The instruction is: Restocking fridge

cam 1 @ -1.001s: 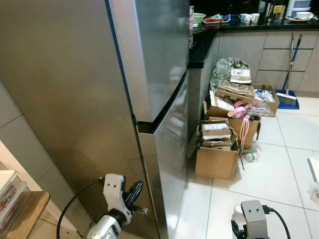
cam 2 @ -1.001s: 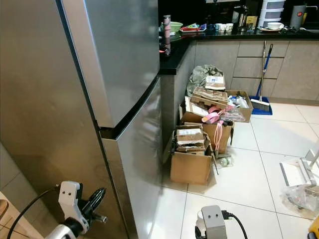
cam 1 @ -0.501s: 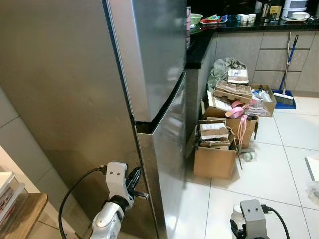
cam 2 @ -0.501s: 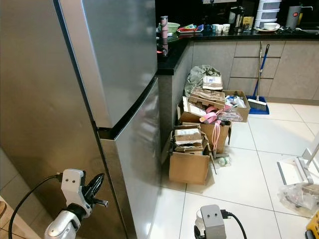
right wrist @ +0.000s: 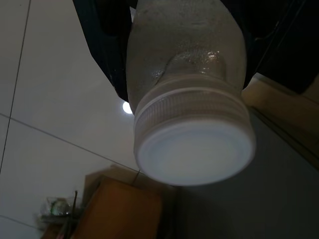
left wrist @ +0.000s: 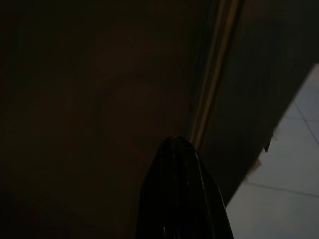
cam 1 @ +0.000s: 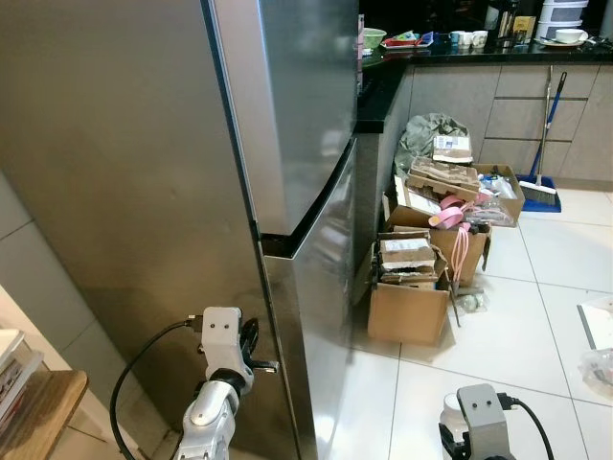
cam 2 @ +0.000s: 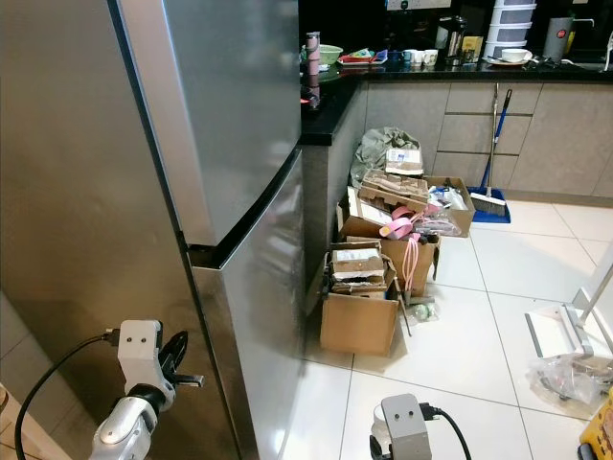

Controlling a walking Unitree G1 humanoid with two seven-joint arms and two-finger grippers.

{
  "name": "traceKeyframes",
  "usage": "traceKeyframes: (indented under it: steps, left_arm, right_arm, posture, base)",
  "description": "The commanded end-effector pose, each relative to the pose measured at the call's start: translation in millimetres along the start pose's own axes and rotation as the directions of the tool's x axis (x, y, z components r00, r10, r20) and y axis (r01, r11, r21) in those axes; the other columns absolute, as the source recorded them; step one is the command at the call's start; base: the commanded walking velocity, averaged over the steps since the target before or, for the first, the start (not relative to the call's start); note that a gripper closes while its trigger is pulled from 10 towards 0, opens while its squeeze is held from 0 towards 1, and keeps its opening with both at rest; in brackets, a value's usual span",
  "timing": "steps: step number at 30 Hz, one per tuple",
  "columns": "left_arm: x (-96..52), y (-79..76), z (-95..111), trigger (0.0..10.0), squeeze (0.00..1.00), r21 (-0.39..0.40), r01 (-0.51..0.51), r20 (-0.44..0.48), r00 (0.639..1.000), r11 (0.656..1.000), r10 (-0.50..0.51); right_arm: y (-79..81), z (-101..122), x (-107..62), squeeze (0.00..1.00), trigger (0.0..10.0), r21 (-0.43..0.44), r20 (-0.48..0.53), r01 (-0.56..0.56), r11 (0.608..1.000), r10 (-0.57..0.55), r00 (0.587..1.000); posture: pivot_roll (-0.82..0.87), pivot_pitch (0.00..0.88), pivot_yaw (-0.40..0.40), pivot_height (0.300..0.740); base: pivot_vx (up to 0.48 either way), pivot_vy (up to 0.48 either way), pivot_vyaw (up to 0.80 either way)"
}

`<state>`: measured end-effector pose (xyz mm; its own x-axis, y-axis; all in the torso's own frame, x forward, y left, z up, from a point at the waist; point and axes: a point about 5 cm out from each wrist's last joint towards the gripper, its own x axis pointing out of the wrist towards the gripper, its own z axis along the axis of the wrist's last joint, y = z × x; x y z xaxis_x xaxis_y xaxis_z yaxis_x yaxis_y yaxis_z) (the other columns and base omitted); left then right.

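Pretty lived-in kitchen here. The floor (cam 2: 498, 335) is glossy white tile with thin grout lines, catching some glare. A black countertop (cam 2: 450, 69) runs along the back over grey cabinet fronts (cam 2: 560, 134), cluttered with cups, bowls and a stack of drawers. A blue-handled broom (cam 2: 488, 153) leans against the cabinets. On the floor beside the counter's end sit open cardboard boxes (cam 2: 362, 311) stuffed with papers and pink stuff, plus a grey-green bag (cam 2: 383, 149) behind them.
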<state>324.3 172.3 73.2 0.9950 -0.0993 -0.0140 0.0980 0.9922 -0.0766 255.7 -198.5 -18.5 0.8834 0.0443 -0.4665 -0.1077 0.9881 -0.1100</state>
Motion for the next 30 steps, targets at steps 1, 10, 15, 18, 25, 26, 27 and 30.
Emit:
traceKeyframes:
  steps: [1,10,15,18,25,26,27,30]
  left_arm:
    - [3.5,-3.7,-3,10.0,0.00,0.008,0.012,-0.031,0.999,1.000,-0.011]
    - [8.5,-10.6,-2,10.0,0.00,0.040,0.070,-0.048,0.997,0.997,-0.068]
    - [12.3,-17.4,0,10.0,0.00,0.055,0.118,-0.057,0.992,0.991,-0.115]
    - [13.7,-19.4,1,10.0,0.00,0.061,0.128,-0.057,0.991,0.990,-0.125]
    - [23.4,-20.9,8,10.0,0.00,0.096,0.134,-0.071,0.989,0.986,-0.127]
    - [25.3,-19.9,10,10.0,0.00,0.104,0.130,-0.076,0.990,0.986,-0.123]
    - [26.4,-19.1,11,10.0,0.00,0.109,0.128,-0.080,0.990,0.986,-0.119]
    - [27.9,-17.0,12,10.0,0.00,0.118,0.127,-0.088,0.989,0.985,-0.117]
  right_arm:
    - [-0.7,10,3.0,0.00,10.0,-0.017,0.034,-0.011,1.000,0.011,0.999]
    - [-1.7,15,3.3,0.00,10.0,-0.022,0.059,-0.015,1.000,0.017,0.998]
    - [0.0,18,4.1,0.00,10.0,-0.017,0.071,-0.014,1.000,0.015,0.997]
    - [0.7,18,4.1,0.00,10.0,-0.017,0.072,-0.014,1.000,0.015,0.997]
    - [2.3,19,4.0,0.00,10.0,-0.008,0.087,-0.009,1.000,0.010,0.996]
    - [2.1,21,3.6,0.00,10.0,-0.004,0.095,-0.005,1.000,0.005,0.995]
    - [2.0,21,3.4,0.00,10.0,0.000,0.100,-0.002,1.000,0.002,0.995]
    - [1.5,23,3.1,0.00,10.0,0.006,0.110,0.004,1.000,-0.005,0.994]
  posture:
    - [-0.10,0.050,-0.010,0.740]
    - [-0.08,0.083,-0.016,0.740]
    - [-0.07,0.089,-0.013,0.740]
    - [-0.06,0.089,-0.012,0.740]
    - [-0.05,0.123,-0.006,0.740]
    - [-0.05,0.136,-0.002,0.740]
    - [-0.05,0.136,-0.002,0.740]
    - [-0.05,0.161,0.006,0.740]
  base:
    - [0.000,0.000,0.00]
    - [0.000,0.000,0.00]
    - [0.000,0.000,0.00]
    - [0.000,0.000,0.00]
    - [0.000,0.000,0.00]
    - [0.000,0.000,0.00]
    - [0.000,0.000,0.00]
    - [0.000,0.000,0.00]
